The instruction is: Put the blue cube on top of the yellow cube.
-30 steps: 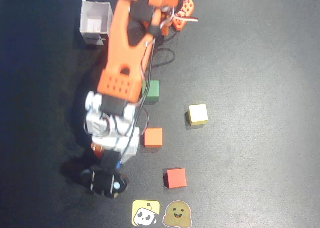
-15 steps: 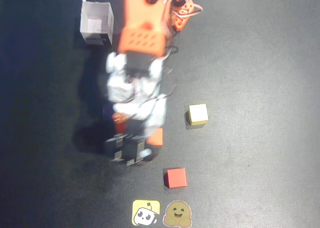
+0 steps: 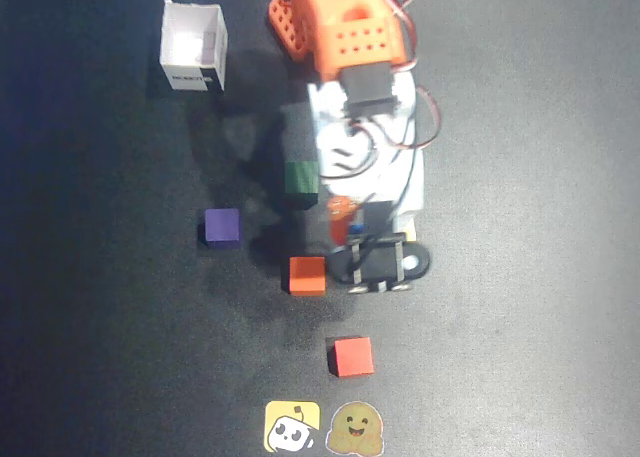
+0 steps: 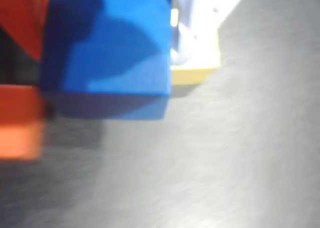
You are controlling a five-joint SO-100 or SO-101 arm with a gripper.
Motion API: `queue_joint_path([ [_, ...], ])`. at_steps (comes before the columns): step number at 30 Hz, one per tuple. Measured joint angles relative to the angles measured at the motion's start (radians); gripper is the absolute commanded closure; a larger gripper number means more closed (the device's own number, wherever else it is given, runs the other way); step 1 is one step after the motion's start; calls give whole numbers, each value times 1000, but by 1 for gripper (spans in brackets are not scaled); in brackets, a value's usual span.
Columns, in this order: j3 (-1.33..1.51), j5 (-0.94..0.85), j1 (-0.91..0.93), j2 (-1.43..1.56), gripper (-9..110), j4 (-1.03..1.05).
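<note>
Swinging across from beside the purple cube (image 3: 222,227), the arm now covers the spot where the yellow cube sat, and the purple and green cubes (image 3: 301,178) are uncovered. In the wrist view the end effector (image 4: 100,53) is clenched on the blue cube (image 4: 112,53), which fills the upper left, with the yellow cube (image 4: 197,63) peeking out just beyond its right edge on the dark surface (image 3: 520,277). Around the orange cube (image 3: 307,274): one purple to its left, one green above, one red cube (image 3: 352,356) below right, one white box (image 3: 193,47) far above left, two stickers (image 3: 292,427) below.
</note>
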Motion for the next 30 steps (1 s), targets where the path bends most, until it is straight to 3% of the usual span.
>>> queue_joint_path([
  [12, 199, 34, -92, 66, 93, -137],
  [30, 311, 35, -100, 204, 94, -149],
])
